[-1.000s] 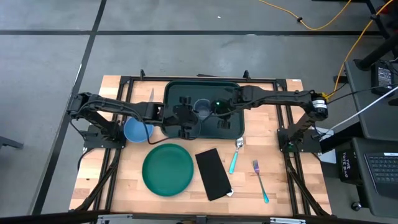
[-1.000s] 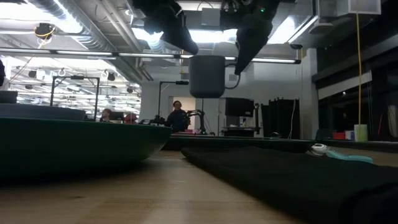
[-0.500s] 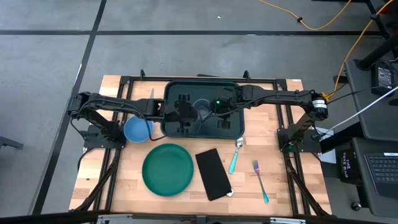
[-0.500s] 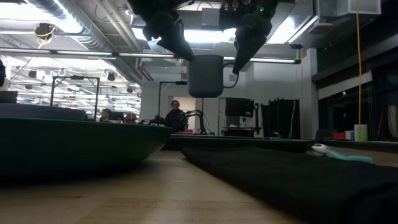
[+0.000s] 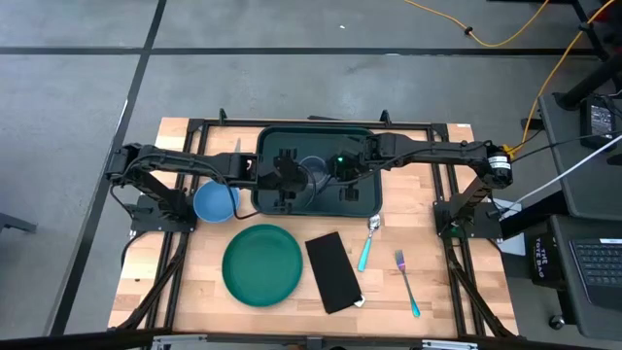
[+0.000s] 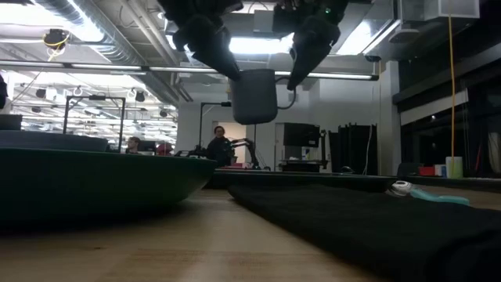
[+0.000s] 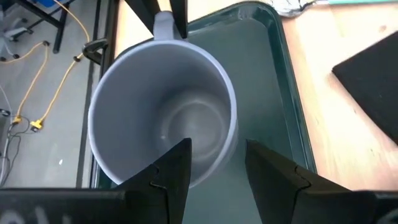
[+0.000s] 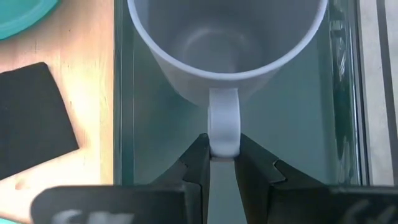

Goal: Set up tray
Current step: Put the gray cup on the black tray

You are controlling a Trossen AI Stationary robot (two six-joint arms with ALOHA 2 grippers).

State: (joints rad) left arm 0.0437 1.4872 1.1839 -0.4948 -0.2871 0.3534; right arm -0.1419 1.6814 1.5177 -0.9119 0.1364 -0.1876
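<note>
The tray (image 5: 362,199) lies at the middle of the worktop's (image 5: 457,292) far edge, and both arms meet above it around a grey mug (image 5: 315,171). The right claw (image 8: 222,163) pinches the mug's handle (image 8: 223,127) between its fingers, carrying the mug upright and clear of the tray floor, as the low view shows it hanging in the air. The left claw (image 7: 217,163) has its fingers spread, one inside the rim and one outside the wall, apparently to take the mug over or steady it. The green plate (image 5: 262,264), black napkin (image 5: 333,271), blue bowl (image 5: 215,202), spoon (image 5: 368,243) and fork (image 5: 406,281) wait on the worktop nearer its front edge, none yet on the tray.
</note>
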